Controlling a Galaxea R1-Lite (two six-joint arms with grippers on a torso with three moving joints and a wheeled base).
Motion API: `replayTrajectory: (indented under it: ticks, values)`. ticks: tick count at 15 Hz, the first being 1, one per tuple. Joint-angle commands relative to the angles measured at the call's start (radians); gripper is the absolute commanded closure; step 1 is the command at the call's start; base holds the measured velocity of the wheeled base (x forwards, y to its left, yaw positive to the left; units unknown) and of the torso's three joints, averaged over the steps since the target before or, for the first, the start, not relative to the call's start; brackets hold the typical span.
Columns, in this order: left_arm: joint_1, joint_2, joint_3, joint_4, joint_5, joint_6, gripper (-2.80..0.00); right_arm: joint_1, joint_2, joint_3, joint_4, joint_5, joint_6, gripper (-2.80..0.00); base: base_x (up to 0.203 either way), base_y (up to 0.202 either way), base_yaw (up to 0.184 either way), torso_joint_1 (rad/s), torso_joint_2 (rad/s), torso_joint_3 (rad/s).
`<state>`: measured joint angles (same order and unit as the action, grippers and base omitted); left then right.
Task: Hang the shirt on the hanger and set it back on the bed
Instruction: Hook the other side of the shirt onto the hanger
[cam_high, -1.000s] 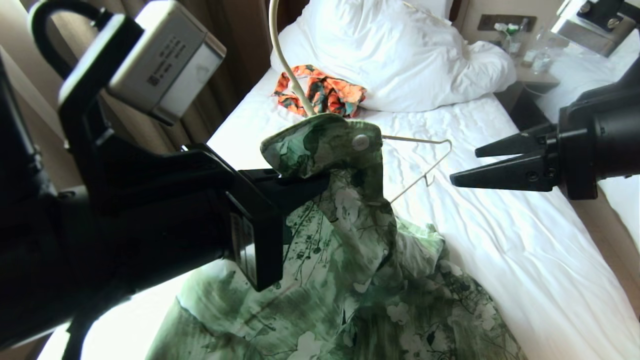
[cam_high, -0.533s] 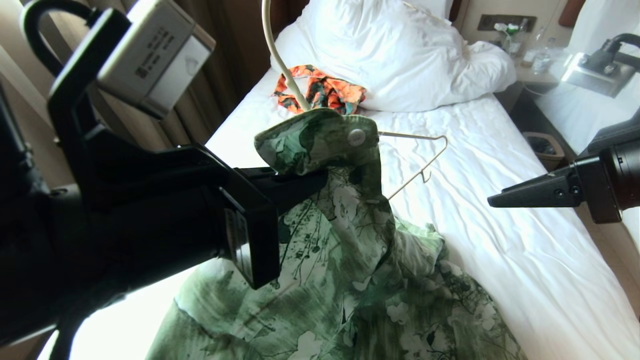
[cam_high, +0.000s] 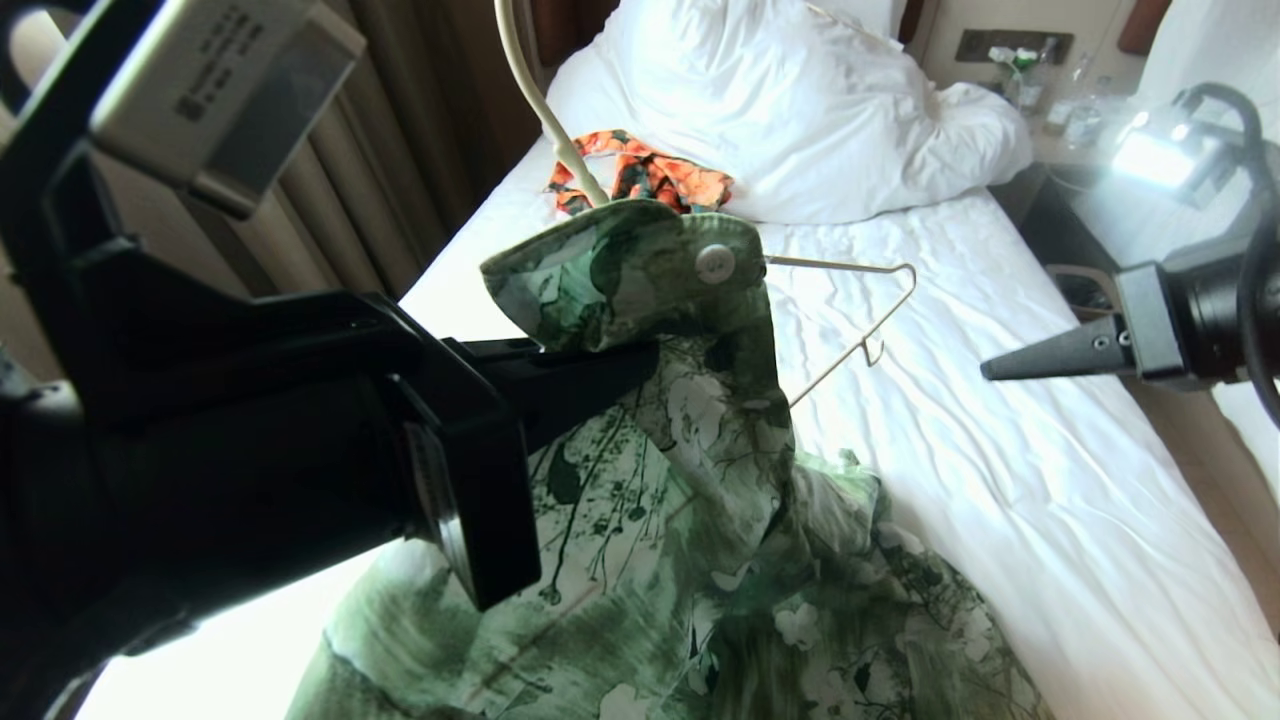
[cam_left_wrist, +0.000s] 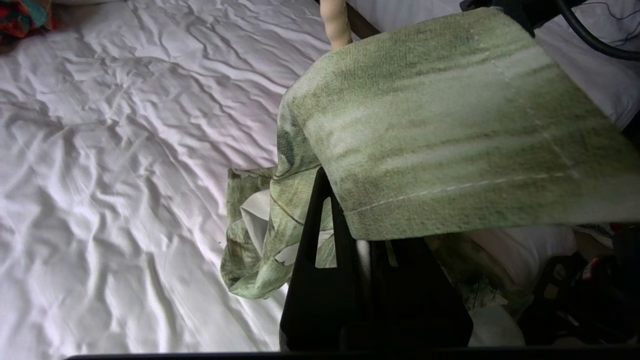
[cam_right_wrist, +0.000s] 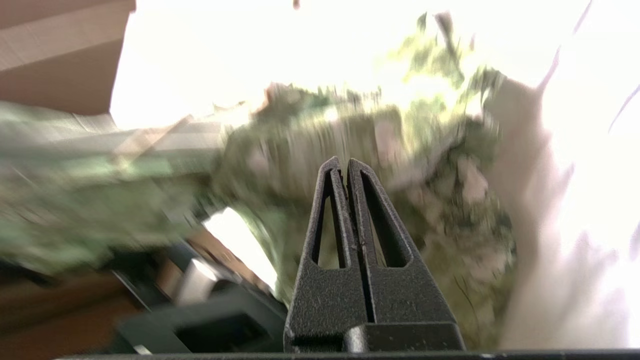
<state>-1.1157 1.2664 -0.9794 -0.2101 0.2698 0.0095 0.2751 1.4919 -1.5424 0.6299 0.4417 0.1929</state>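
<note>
The light-green flowered shirt (cam_high: 700, 520) hangs from its collar (cam_high: 620, 270) above the bed (cam_high: 1000, 480), its lower part bunched on the sheet. The cream hanger's hook (cam_high: 530, 90) rises out of the collar, and one shoulder end (cam_high: 880, 300) sticks out bare on the right. My left gripper (cam_high: 645, 360) is shut on the shirt under the collar flap, which hides its tips (cam_left_wrist: 330, 175). My right gripper (cam_high: 990, 370) hovers to the right of the hanger's end, shut and empty (cam_right_wrist: 348, 162).
An orange patterned garment (cam_high: 650, 185) lies by the white pillows (cam_high: 800, 110) at the head of the bed. A nightstand with bottles (cam_high: 1060, 110) and a bin (cam_high: 1085, 290) stand to the right. Brown curtains (cam_high: 400, 150) hang on the left.
The right gripper has closed its jaws and drawn back to the right, away from the hanger's end. The left arm has shifted slightly with the shirt still held.
</note>
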Motion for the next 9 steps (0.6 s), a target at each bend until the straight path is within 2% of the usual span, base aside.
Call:
replayTrajectory:
  ticks: [1, 2, 4, 7, 9]
  values:
    - [-0.013, -0.005, 0.016, -0.005, 0.001, -0.030, 0.00, -0.111, 0.092, -0.146, -0.017, 0.115, 0.137, 0.00, 0.000, 0.000, 0.000, 0.000, 0.00, 0.000]
    - [-0.019, -0.004, 0.020, -0.005, -0.001, -0.070, 0.00, -0.141, 0.137, -0.199, -0.022, 0.151, 0.192, 0.00, 0.000, 0.000, 0.000, 0.000, 0.00, 0.000]
    - [-0.019, 0.004, 0.031, -0.005, -0.044, -0.091, 0.00, -0.169, 0.216, -0.283, -0.027, 0.183, 0.240, 0.00, 0.000, 0.000, 0.000, 0.000, 0.00, 0.000]
    - [0.018, 0.002, 0.042, -0.001, -0.233, -0.092, 0.00, -0.172, 0.355, -0.422, -0.013, 0.191, 0.264, 0.00, 0.000, 0.000, 0.000, 0.000, 0.00, 0.000]
    - [0.059, 0.003, 0.049, -0.006, -0.318, -0.089, 0.00, -0.169, 0.407, -0.443, -0.060, 0.194, 0.273, 0.00, 0.000, 0.000, 0.000, 0.000, 0.00, 0.000]
